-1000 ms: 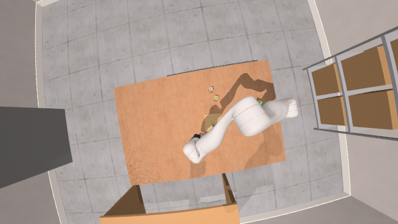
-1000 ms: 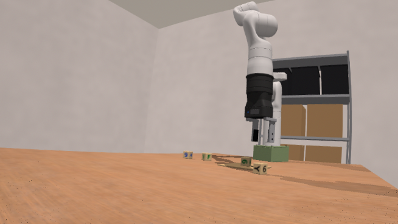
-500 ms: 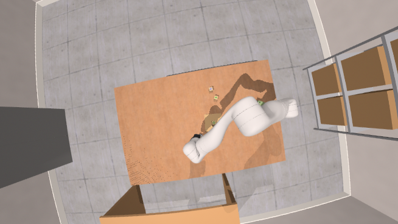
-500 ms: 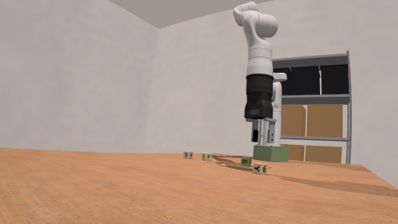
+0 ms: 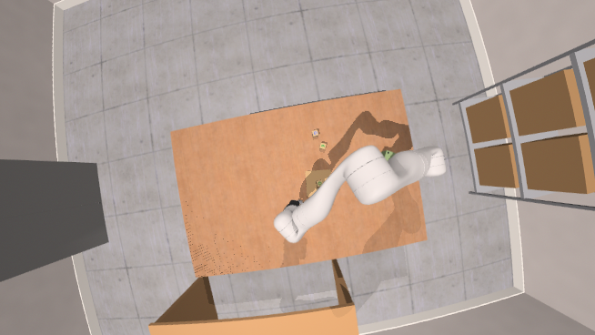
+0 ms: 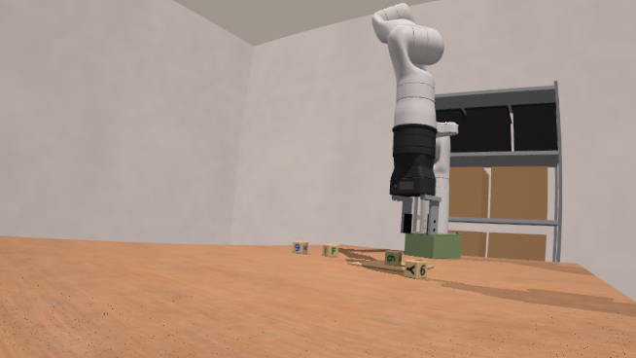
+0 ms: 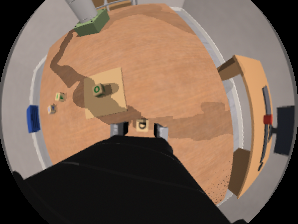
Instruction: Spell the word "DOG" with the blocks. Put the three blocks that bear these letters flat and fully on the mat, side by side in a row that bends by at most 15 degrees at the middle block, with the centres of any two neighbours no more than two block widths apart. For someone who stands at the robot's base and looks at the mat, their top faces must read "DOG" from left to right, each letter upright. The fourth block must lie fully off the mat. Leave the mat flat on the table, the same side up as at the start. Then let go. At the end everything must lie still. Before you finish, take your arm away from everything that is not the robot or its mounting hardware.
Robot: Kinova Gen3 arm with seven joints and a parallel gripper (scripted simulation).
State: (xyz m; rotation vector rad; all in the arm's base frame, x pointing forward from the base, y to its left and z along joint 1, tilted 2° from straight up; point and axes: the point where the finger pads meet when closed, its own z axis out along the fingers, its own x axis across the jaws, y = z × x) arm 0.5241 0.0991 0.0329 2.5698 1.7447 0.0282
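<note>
Reading the exterior view from left to right: two lettered blocks stand on the table (image 6: 146,302) well off the mat, the first block (image 6: 300,247) showing blue characters on its sides and the second block (image 6: 330,250) showing green ones, an F among them. Next comes the mat (image 6: 374,265), a thin tan sheet lying flat, with a third block (image 6: 393,258) resting on it. A fourth block (image 6: 415,268), side faces marked Y and 6, sits at the mat's near edge, just off the mat. Which of the first two blocks bears which top letter is too small to read in any view. The gripper (image 6: 421,220) hangs above this fourth block, pointing straight down, fingers spread to their full width and holding nothing; the wrist view shows that block (image 7: 141,124) between the fingertips, well below them. Behind stands the green arm base (image 6: 454,246) and, at far right, a shelf rack (image 6: 555,161) with cartons. In judgement, the blocks are small, rigid, light cubes, not fragile, with smooth faces that may slip under a shallow pinch. They are best taken on two opposite side faces, squarely and centred, jaws parallel to the faces.
</note>
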